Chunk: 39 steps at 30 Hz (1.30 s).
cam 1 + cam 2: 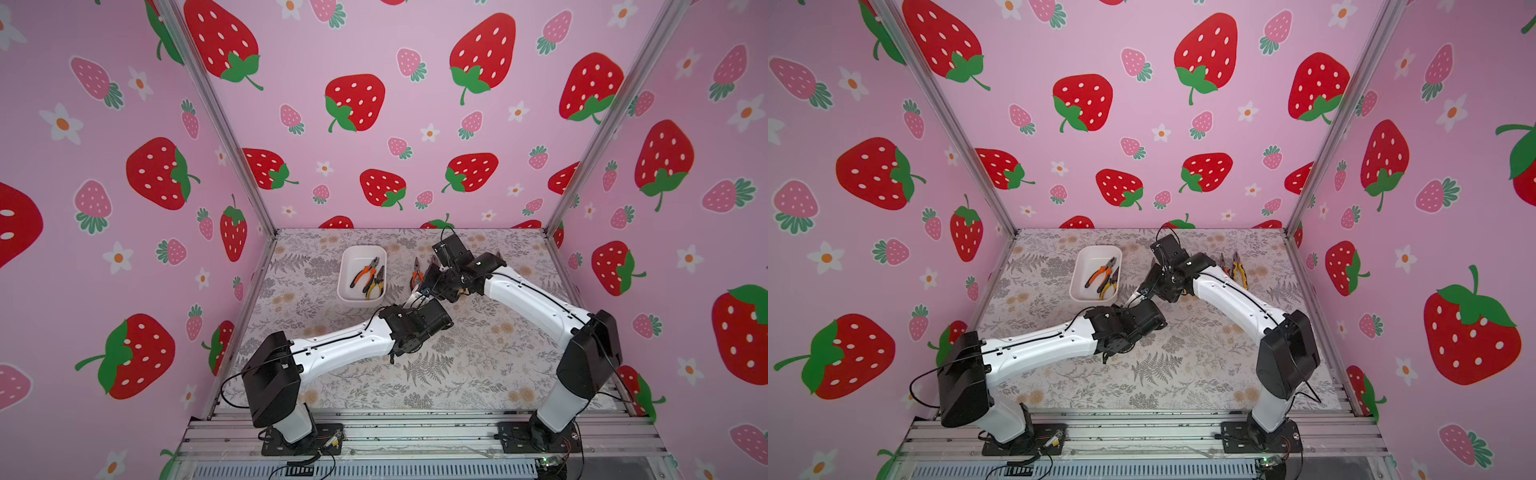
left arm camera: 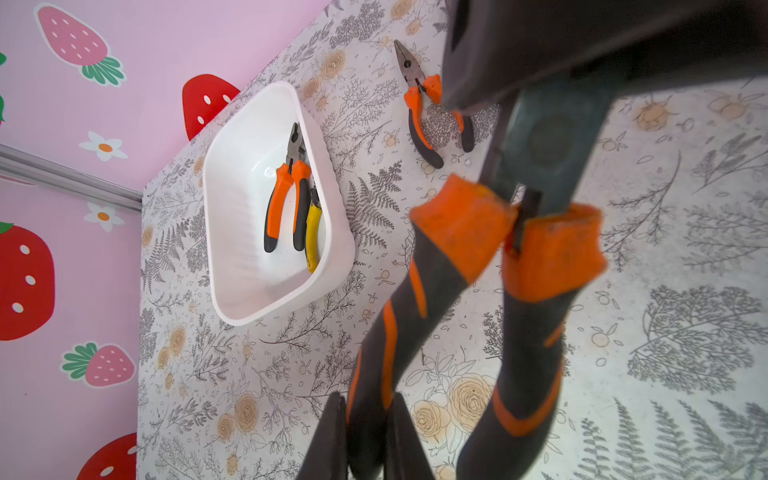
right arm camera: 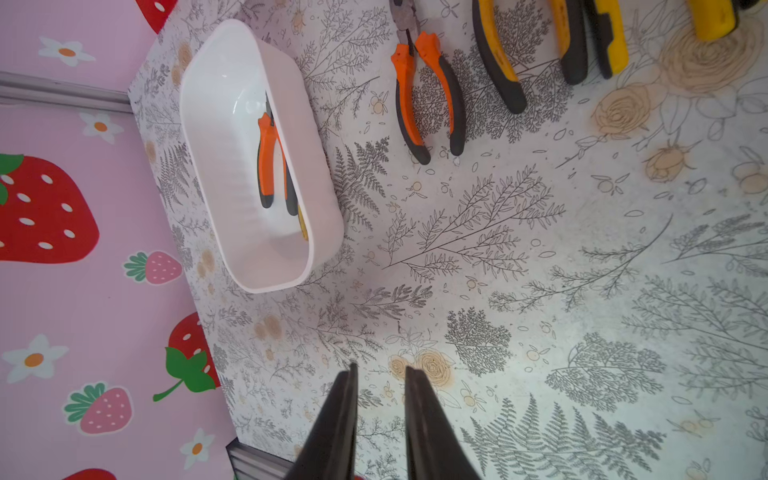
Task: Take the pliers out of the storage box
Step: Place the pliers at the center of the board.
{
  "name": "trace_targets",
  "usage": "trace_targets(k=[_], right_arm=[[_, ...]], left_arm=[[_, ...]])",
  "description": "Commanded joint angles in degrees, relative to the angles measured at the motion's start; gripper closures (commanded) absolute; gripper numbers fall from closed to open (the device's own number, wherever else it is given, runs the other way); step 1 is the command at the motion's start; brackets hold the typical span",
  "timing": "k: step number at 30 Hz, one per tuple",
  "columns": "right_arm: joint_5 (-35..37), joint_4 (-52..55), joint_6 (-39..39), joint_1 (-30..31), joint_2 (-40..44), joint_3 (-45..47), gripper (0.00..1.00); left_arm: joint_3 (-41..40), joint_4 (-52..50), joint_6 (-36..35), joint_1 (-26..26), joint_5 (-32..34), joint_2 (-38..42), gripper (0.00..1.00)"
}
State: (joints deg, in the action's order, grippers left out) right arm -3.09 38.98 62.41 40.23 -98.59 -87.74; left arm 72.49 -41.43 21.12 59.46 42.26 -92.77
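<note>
- The left gripper (image 2: 370, 401) is clamping the orange pliers (image 2: 461, 224) by a handle, outside the box (image 2: 338, 216).
- The right gripper (image 3: 380, 370) is showing a narrow gap; it is gripping nothing.
- Inside the box, two pliers (image 2: 274, 208) are lying.

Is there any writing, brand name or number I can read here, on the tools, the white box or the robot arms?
None: no text is readable in any view.
Pliers: plain orange, yellow and black grips, no brand visible.
Box: plain white.
Arms: no legible marking.
Walls: strawberries and flowers only, no words.
</note>
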Motion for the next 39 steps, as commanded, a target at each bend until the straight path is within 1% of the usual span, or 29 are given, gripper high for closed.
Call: trace_targets(k=[1, 4, 7, 9, 10, 13, 14, 18, 21, 22, 23, 25, 26, 27, 29, 34, 36, 38, 39], right_arm=[[-0.5, 0.4, 0.7, 1.0, 1.1, 1.5, 0.78], [-0.1, 0.5, 1.4, 1.0, 0.9, 1.8, 0.78], [0.3, 0.2, 1.9, 1.0, 0.9, 2.2, 0.74], [0.4, 0.1, 2.3, 1.0, 1.0, 2.6, 0.74], [0.4, -0.1, 2.4, 1.1, 1.1, 2.8, 0.76], [0.8, -0.6, 2.9, 1.1, 1.5, 3.7, 0.85], [0.9, -0.7, 3.0, 1.0, 1.7, 4.0, 0.89], [1.8, -0.9, 2.4, 1.0, 2.3, 4.6, 0.98], [2.8, -0.8, 1.4, 0.5, 3.0, 4.9, 1.0], [3.4, -0.7, 0.5, 0.3, 3.3, 4.8, 1.0], [4.3, -0.5, -0.8, -0.1, 3.7, 4.6, 1.0], [6.2, 0.5, -3.7, -0.9, 4.2, 3.6, 1.0], [7.3, 1.2, -5.8, -1.4, 4.6, 3.0, 1.0], [8.5, 1.9, -7.3, -2.1, 4.8, 2.3, 1.0], [11.0, 3.4, -11.0, -3.7, 5.2, 1.0, 1.0], [15.6, 6.9, -19.2, -8.7, 5.7, -1.6, 1.0], [16.4, 7.3, -24.5, -10.5, 6.3, -1.8, 1.0], [14.9, 6.2, -32.3, -12.3, 7.9, -0.4, 1.0], [14.6, 6.2, -35.0, -13.2, 8.6, 0.4, 1.0]], left_arm=[[4.8, 0.2, 1.4, 0.1, -0.1, -0.2, 1.0], [6.6, -1.3, 3.0, 0.3, -1.1, -0.7, 1.0], [8.4, -2.5, 4.2, 0.3, -2.9, -1.9, 1.0], [9.3, -2.8, 5.1, 0.3, -4.2, -2.6, 1.0], [9.6, -2.7, 5.6, 0.3, -5.0, -3.0, 1.0], [10.0, -2.0, 6.6, 0.4, -6.8, -3.6, 1.0], [10.2, -1.9, 6.7, 0.5, -7.1, -3.7, 1.0], [10.3, -2.1, 6.9, 0.7, -7.2, -3.7, 1.0], [10.0, -2.0, 6.7, 0.8, -7.6, -3.0, 1.0], [9.8, -2.0, 6.8, 0.7, -7.7, -2.7, 0.96], [9.5, -2.1, 6.8, 0.7, -7.8, -2.2, 0.85], [9.0, -2.1, 6.9, 0.7, -8.3, -1.1, 0.68], [8.8, -2.4, 7.2, 0.7, -8.7, -0.5, 0.61], [8.7, -2.6, 7.4, 0.8, -9.0, 0.2, 0.58], [7.8, -2.4, 7.8, 0.7, -10.5, 2.3, 0.55], [3.9, -1.1, 9.4, 1.0, -13.4, 8.9, 0.55], [2.2, -1.3, 9.8, 1.0, -13.3, 11.2, 0.55], [0.0, -1.3, 10.1, 1.0, -12.9, 13.2, 0.55], [-1.1, -1.2, 10.3, 1.0, -12.8, 13.8, 0.55]])
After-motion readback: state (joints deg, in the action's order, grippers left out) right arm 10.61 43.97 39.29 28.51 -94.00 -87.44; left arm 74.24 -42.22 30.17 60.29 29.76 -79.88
